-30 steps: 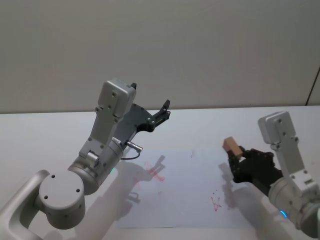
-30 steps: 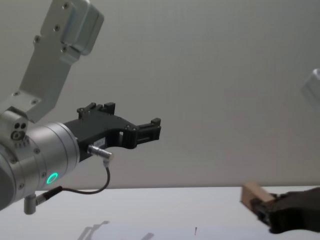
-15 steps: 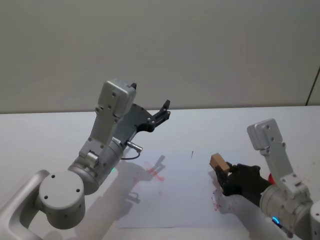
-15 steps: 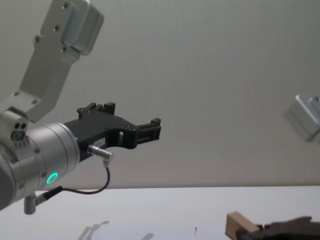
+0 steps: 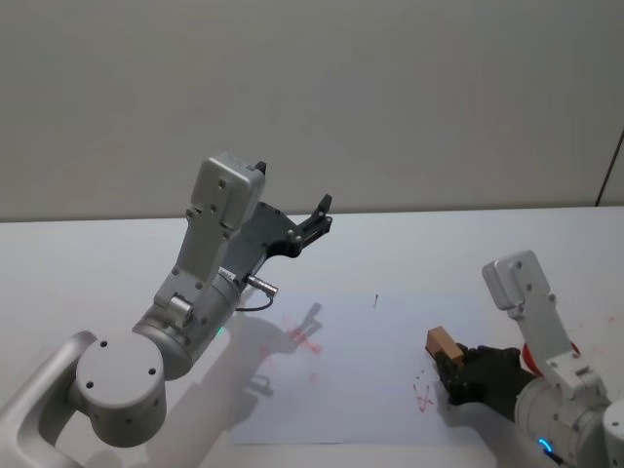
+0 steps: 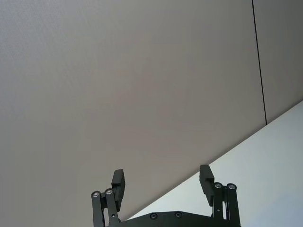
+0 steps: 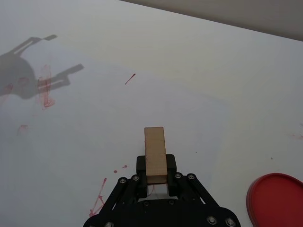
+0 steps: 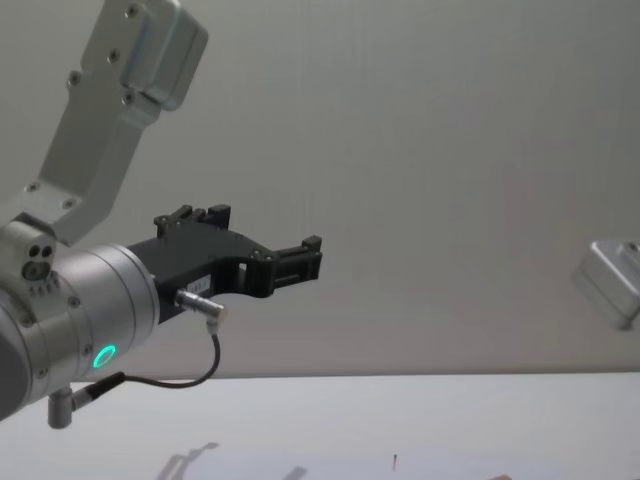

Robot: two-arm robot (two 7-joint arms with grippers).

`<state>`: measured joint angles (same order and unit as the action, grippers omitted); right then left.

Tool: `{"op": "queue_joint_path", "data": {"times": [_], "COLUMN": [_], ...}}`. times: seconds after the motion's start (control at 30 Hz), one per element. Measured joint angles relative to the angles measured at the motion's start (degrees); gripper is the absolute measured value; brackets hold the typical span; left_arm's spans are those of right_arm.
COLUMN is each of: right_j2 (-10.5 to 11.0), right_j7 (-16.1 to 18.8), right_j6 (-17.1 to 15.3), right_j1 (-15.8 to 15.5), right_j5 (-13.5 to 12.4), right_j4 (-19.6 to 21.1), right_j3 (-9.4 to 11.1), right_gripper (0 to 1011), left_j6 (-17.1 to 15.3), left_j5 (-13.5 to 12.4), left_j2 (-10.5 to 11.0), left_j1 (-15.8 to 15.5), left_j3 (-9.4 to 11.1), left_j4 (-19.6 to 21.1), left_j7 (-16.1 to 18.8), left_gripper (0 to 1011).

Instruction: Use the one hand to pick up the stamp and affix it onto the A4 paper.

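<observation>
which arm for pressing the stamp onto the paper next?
Right. The right gripper grips the stamp over the A4 paper; the left gripper hangs open and empty, high above the table.

The dull white, flat tabletop (image 5: 88, 258) carries a thin, brighter white A4 paper (image 5: 341, 380), which lies flat and bears several red ink marks (image 5: 304, 336). A round red plastic disc (image 7: 277, 199) lies on the tabletop near the paper, off the sheet.
</observation>
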<state>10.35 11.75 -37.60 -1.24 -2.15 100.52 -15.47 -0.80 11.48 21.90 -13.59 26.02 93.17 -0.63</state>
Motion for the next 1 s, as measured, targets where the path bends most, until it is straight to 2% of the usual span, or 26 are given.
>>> {"op": "queue_joint_path", "data": {"times": [0.57,0.83,1.0], "right_j2": [-0.30,-0.54,-0.67], "right_j7": [-1.04,-0.98,-0.63], "right_j6": [-2.03,-1.96,-0.22], "right_j1": [-0.52,-0.52,-0.27], "right_j5": [0.23,0.97,1.74], "right_j4": [-0.82,-1.41,-1.70], "right_j3": [0.20,0.01,-0.11], "right_gripper": [216,216,214], "left_j6": [0.00,0.00,0.00], "left_j5": [0.00,0.00,0.00], "left_j2": [0.00,0.00,0.00], "left_j1": [0.00,0.00,0.00], "left_j3": [0.00,0.00,0.00], "left_j4": [0.00,0.00,0.00], "left_j7": [0.00,0.00,0.00], "left_gripper": [1001,1001,1001]}}
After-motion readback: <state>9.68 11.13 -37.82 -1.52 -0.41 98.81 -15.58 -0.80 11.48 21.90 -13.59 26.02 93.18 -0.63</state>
